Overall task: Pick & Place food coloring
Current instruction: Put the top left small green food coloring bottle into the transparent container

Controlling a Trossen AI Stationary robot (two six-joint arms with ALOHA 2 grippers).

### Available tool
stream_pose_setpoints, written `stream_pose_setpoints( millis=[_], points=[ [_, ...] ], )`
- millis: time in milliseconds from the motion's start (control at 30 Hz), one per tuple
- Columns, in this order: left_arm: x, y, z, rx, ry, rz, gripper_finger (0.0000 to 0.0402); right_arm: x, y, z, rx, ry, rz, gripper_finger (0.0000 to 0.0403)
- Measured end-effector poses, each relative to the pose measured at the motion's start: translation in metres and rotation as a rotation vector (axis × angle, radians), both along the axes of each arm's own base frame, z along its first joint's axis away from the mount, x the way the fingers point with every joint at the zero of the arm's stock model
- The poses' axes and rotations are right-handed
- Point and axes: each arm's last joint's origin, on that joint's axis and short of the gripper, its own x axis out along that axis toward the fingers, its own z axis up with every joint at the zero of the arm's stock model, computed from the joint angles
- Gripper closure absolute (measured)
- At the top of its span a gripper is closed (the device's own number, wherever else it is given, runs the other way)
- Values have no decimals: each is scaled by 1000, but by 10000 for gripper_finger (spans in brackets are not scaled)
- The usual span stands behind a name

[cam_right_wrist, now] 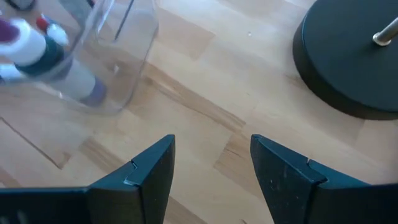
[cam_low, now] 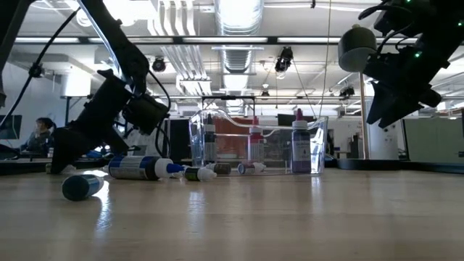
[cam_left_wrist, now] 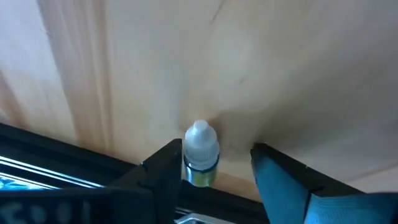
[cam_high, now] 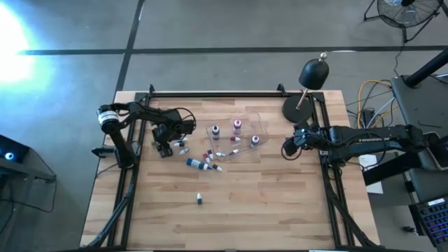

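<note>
Small food coloring bottles lie loose on the wooden table around [cam_high: 203, 164], and one lies alone nearer the front [cam_high: 199, 199]. Three more stand in the clear tray [cam_high: 241, 143]. My left gripper [cam_high: 168, 148] is low over the table's left side, open. One white-capped bottle [cam_left_wrist: 200, 149] lies on its side on the wood between the fingers, close against one finger [cam_left_wrist: 165, 171]. My right gripper [cam_high: 287, 148] hangs open above the table's right side, with nothing between its fingers [cam_right_wrist: 211, 165]. My left gripper comes at the white-capped bottle slanting down from the right, its open fingers on either side of the bottle's body [cam_left_wrist: 199, 174]. The bottle lies on the table, cap pointing away from the gripper. I cannot tell whether the nearer finger touches it.
A black lamp stands on its round base [cam_high: 297, 108] at the far right, close to my right gripper. The black frame rail [cam_high: 133, 161] runs along the table's left edge just beyond my left gripper. Bare wood stretches across the near half of the table.
</note>
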Motion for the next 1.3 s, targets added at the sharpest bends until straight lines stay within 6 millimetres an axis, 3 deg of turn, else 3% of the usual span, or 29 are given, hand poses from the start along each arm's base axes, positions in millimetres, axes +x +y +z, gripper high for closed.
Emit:
stream_pose_setpoints(
  millis=[500,667,800,900,1000,1100,1200,1300],
  points=[
    [4,3,-1,48,-36,-28,377,0,-3,1,-57,-52,-124,200],
    [11,4,3,111,-62,43,385,2,-3,3,-45,-95,-151,200],
    [27,-1,29,175,-153,87,382,6,-3,6,-53,-143,-131,200],
    [43,-10,67,286,-330,149,382,8,-3,10,-61,-156,-109,200],
    [51,-19,107,465,-565,322,381,9,-3,13,-70,-158,-95,200],
    [63,-32,145,548,-948,479,381,10,-3,14,-73,-159,-91,200],
    [85,-48,181,418,-1462,439,381,10,-3,14,-73,-156,-90,200],
    [101,-54,198,182,-1810,358,380,9,-3,13,-71,-152,-88,200]
  ],
)
